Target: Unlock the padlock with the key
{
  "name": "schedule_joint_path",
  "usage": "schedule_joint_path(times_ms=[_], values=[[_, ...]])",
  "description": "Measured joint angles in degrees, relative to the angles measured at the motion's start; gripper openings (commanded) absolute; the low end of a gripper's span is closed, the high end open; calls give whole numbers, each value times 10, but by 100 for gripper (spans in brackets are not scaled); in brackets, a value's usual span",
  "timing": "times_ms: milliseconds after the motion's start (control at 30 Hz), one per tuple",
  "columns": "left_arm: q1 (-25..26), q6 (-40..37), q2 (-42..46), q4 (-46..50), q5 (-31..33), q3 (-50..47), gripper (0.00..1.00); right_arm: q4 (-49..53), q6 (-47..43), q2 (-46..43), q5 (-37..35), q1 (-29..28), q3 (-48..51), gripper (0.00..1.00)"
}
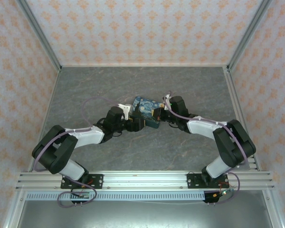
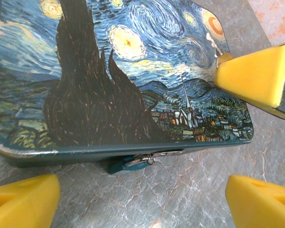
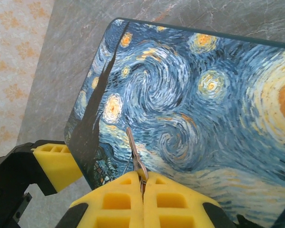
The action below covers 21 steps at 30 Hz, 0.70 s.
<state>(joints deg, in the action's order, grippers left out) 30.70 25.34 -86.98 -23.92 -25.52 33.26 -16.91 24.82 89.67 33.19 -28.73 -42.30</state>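
Grey marbled desk (image 2: 180, 194), and the padlock (image 2: 128, 164) sits lower centre at the tin's (image 2: 133, 71) edge, right before the spread left pincer (image 2: 142, 202), while the right pincer (image 3: 143, 183) pinches the key (image 3: 134, 152), pointing up-frame.

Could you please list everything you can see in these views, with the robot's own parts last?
tin: one, dark blue with a swirly starry-night print, middle of the table
padlock: one, blue-teal, at the metal latch on the tin's front edge, low by the table
key: one, slim dark metal, pinched in the right gripper, sticking out over the tin's lid
table: one, grey marbled, under everything
walls: three, pale with orange pattern, around the table
left gripper: one, yellow pads, open, facing the padlock side of the tin
right gripper: one, yellow pads, shut on the key
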Motion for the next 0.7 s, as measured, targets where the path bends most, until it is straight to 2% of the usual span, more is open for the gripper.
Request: schedule_joint_path(times_ms=[700], values=[[2,0,-98,-77,-25,5,80,1,-6,6,-2,0,-4,0]])
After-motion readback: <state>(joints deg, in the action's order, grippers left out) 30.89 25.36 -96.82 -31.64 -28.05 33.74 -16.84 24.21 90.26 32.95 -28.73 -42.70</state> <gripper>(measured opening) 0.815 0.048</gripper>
